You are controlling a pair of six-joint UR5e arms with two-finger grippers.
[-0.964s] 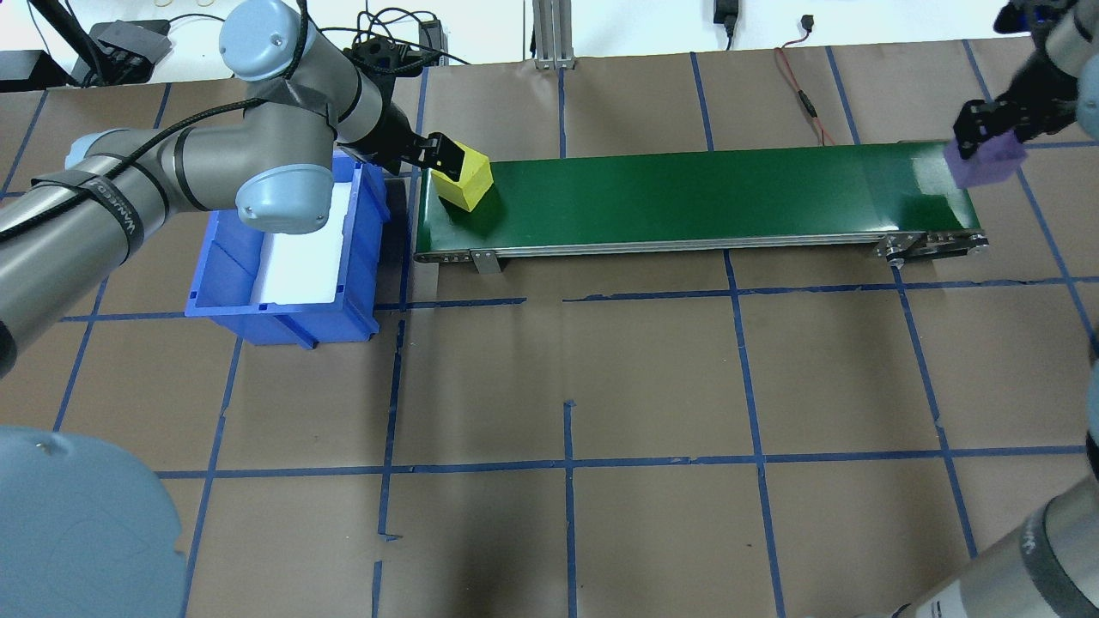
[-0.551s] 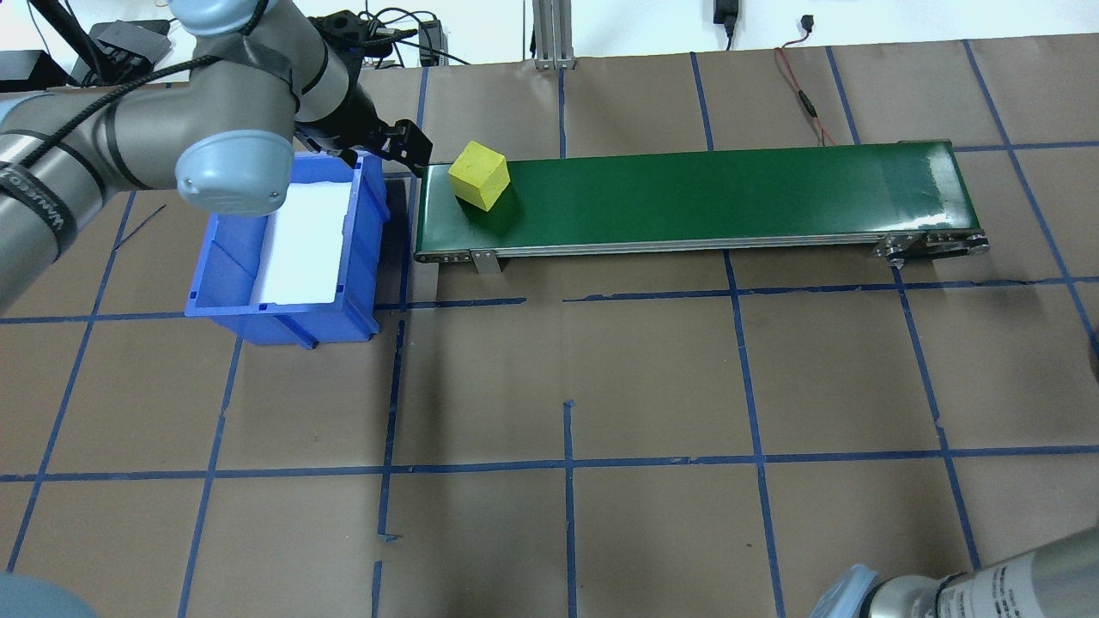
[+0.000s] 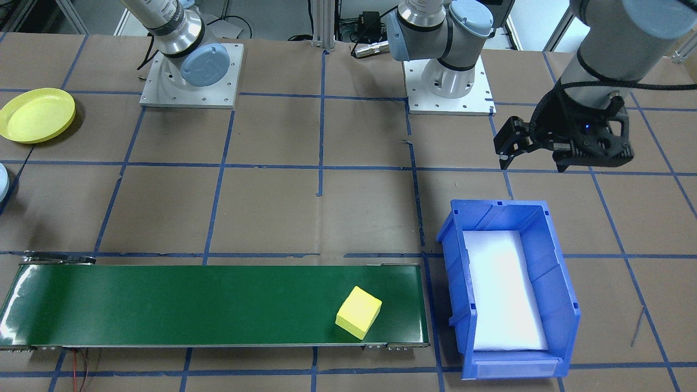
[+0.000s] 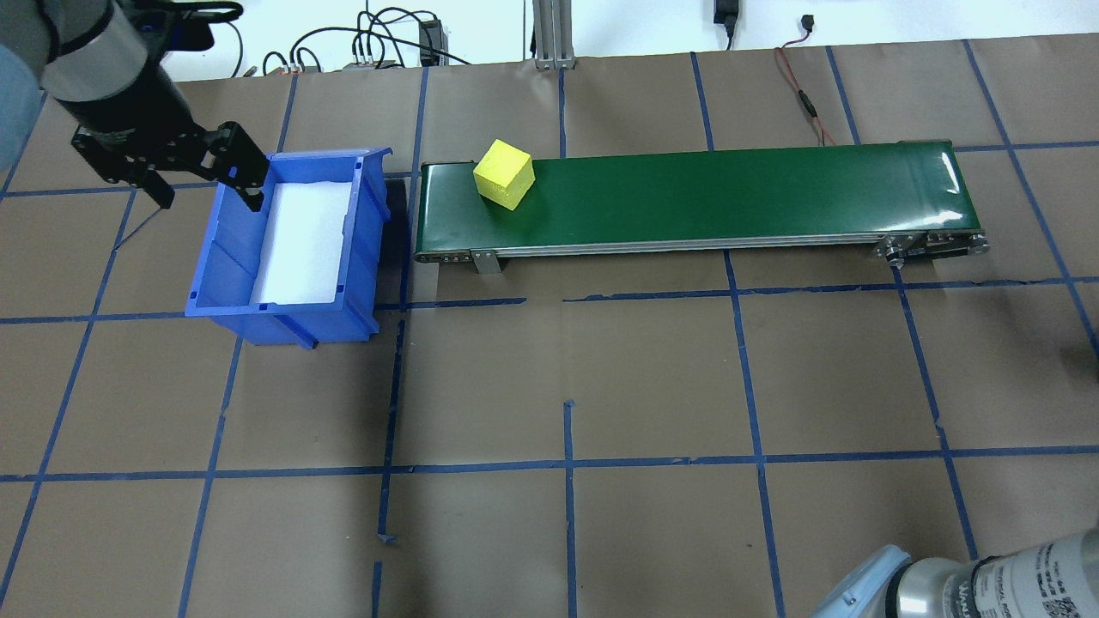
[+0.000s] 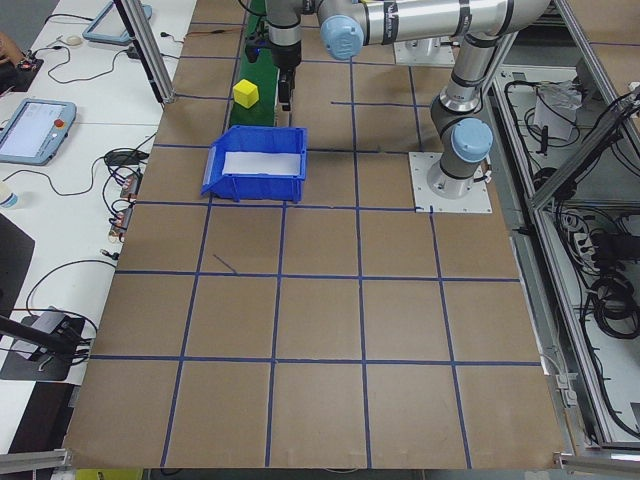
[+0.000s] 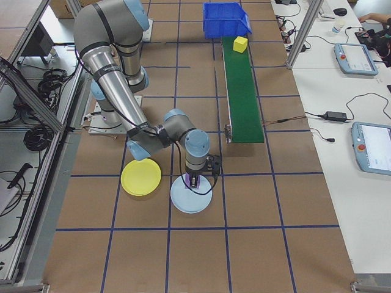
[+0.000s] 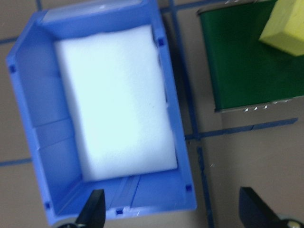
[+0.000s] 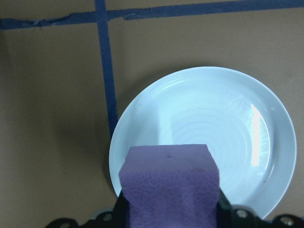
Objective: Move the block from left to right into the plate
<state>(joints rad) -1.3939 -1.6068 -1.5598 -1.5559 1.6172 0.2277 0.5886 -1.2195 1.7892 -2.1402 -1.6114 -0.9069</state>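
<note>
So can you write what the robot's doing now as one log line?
left gripper: open, above blue bin | yellow block: on green belt | right gripper: holds purple block over pale blue plate

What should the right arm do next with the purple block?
Probably lower it straight down: the right gripper holds the purple block over the near part of the pale blue plate, apparently not yet set down. The yellow plate lies beside it.

1. A block [image 4: 504, 174] lies on the conveyor [image 4: 730, 193], near its end beside the bin [image 4: 288, 240];
2. Two plates [image 6: 141, 178] [image 6: 191, 195] lie just beside each other, beyond the conveyor's other end.
</note>
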